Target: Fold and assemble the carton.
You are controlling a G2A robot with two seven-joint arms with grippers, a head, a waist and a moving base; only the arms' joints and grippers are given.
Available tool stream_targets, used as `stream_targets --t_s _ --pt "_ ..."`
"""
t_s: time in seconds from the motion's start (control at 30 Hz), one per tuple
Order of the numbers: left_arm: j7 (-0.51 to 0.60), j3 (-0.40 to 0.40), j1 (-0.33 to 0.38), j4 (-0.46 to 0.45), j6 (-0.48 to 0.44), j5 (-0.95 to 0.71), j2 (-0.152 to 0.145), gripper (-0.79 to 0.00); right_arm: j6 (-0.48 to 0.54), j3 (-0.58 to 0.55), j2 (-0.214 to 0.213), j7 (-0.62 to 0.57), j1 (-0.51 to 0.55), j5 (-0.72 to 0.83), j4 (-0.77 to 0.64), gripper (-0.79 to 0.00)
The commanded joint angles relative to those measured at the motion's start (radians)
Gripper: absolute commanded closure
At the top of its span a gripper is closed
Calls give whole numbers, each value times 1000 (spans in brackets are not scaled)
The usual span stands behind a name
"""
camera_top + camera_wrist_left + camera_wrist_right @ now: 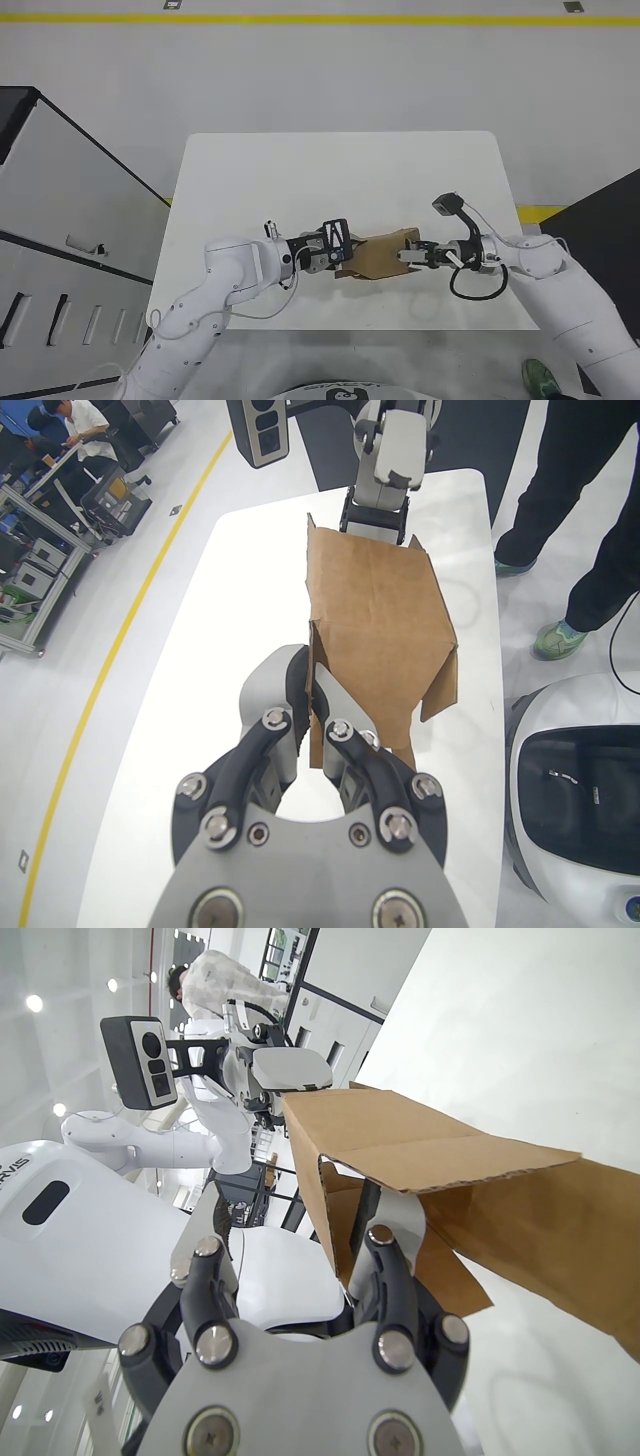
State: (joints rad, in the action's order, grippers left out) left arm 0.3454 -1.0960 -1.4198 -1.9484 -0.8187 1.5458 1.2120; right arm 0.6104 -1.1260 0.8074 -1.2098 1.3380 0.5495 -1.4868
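A brown cardboard carton [375, 257] is held up over the front middle of the white table [340, 170], partly opened into a tube with loose flaps at both ends. My left gripper [311, 695] is shut on a side wall at the carton's [380, 620] near end; in the top view it [340, 264] meets the carton's left end. My right gripper [295, 1198] is open at the opposite end, one finger inside the carton [400, 1128] and the other outside its wall. From above, the right gripper [408, 256] sits at the carton's right end.
The table's far half is bare. A person's legs [575, 525] stand on the floor beside the table's edge. A grey cabinet [40, 220] stands to the table's left, and a yellow floor line [320, 18] runs beyond it.
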Motion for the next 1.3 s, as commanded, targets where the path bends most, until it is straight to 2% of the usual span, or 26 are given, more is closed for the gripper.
stream_targets --t_s 0.0,0.17,0.23,0.27,0.63,0.67,0.7,0.97,1.27 --pt "0 2 2 3 4 -3 -1 0 2 8 0 2 -4 -2 -1 -403" --pt "1 7 5 4 9 -10 -5 0 5 26 -1 5 -16 0 2 -305" --pt "1 8 6 4 11 -12 -6 0 7 32 -2 7 -20 -1 5 -172" --pt "1 9 6 3 12 -12 -7 0 8 34 -3 8 -22 0 6 0" --pt "-2 14 1 1 24 -24 -16 -3 16 58 -6 16 -31 13 17 0" --pt "-2 15 1 0 25 -26 -17 -302 16 60 -6 16 -31 14 17 0" --pt "-1 15 1 -1 26 -26 -18 -785 16 62 -7 16 -32 17 16 0" --pt "-6 8 -4 -14 50 -40 -24 -785 19 70 -12 19 -31 35 17 0" --pt "-15 -40 -33 -47 77 -47 -38 -785 32 54 -23 32 -19 66 20 0"
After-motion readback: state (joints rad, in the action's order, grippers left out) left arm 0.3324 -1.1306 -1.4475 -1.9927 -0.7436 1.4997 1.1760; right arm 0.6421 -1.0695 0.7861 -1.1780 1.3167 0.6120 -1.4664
